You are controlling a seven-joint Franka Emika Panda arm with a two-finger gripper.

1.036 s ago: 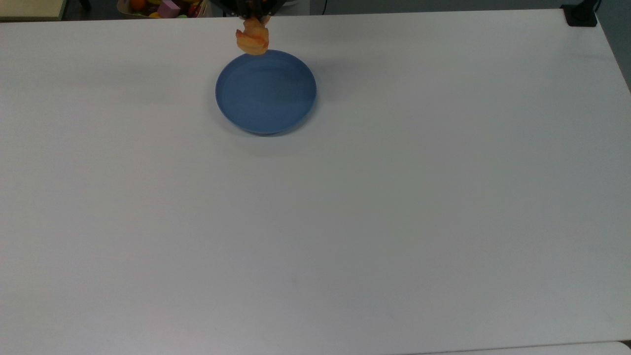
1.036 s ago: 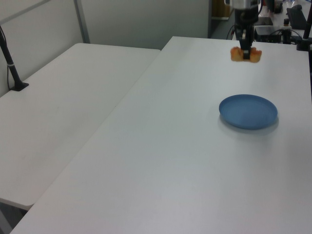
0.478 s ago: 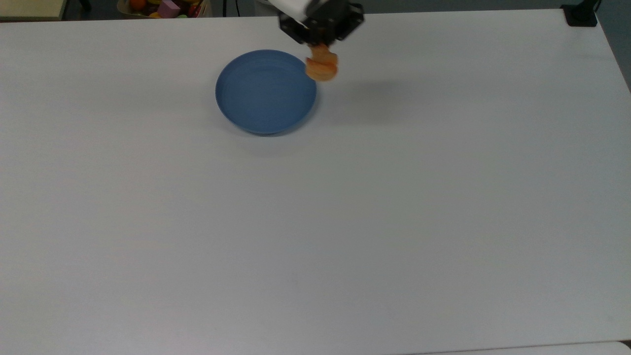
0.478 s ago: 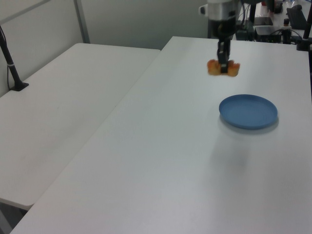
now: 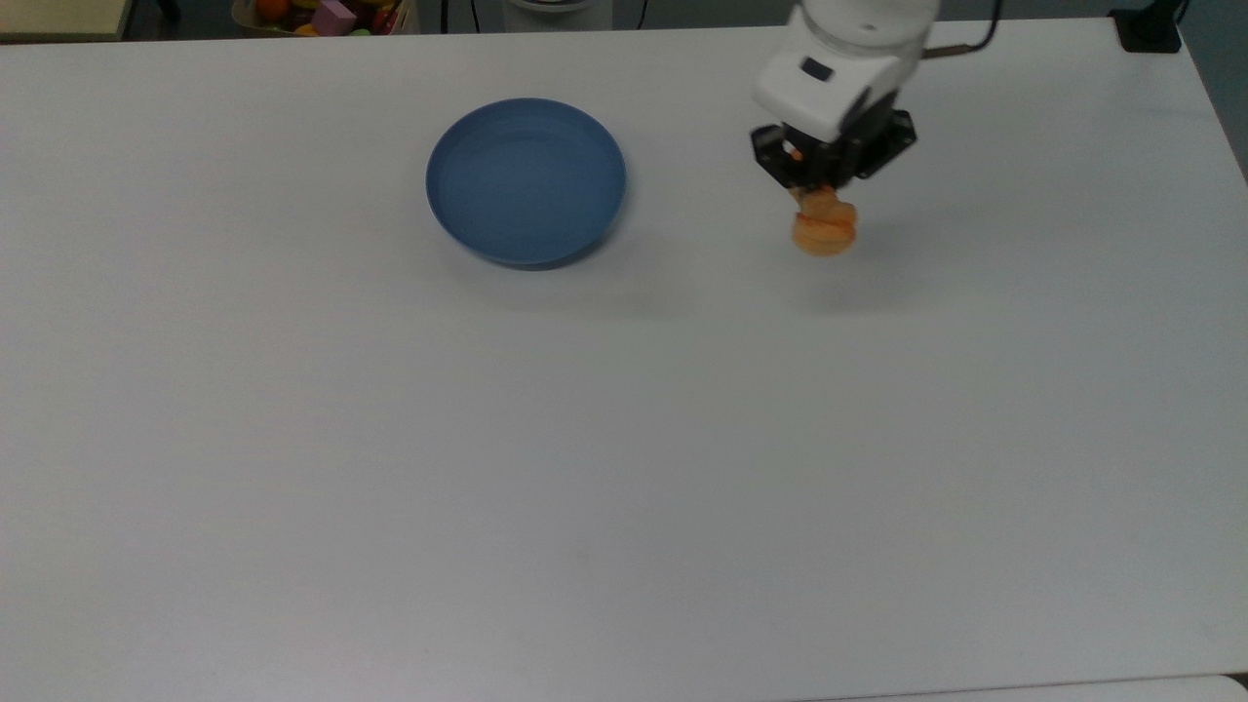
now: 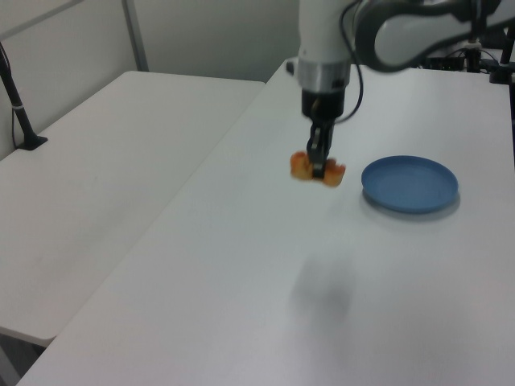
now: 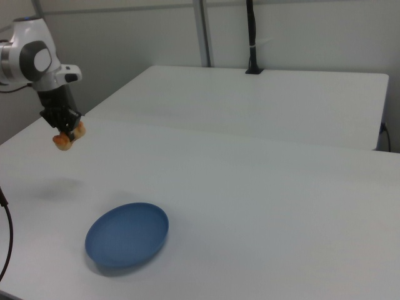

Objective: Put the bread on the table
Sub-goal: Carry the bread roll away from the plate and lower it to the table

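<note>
While the bread [image 5: 824, 230] was held clamped in the gripper [image 5: 817, 200] fingers above bare bench [image 5: 682, 439], right of the blue plate [image 5: 526, 180] in the top view, a straight descent before release was judged best.

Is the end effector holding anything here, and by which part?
Yes: the end effector grips the bread around its middle, both ends sticking out, above the table.

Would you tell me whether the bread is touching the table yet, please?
Apart. In the left view the bread hangs from the hand above the table, its shadow lying well away from it.
</note>
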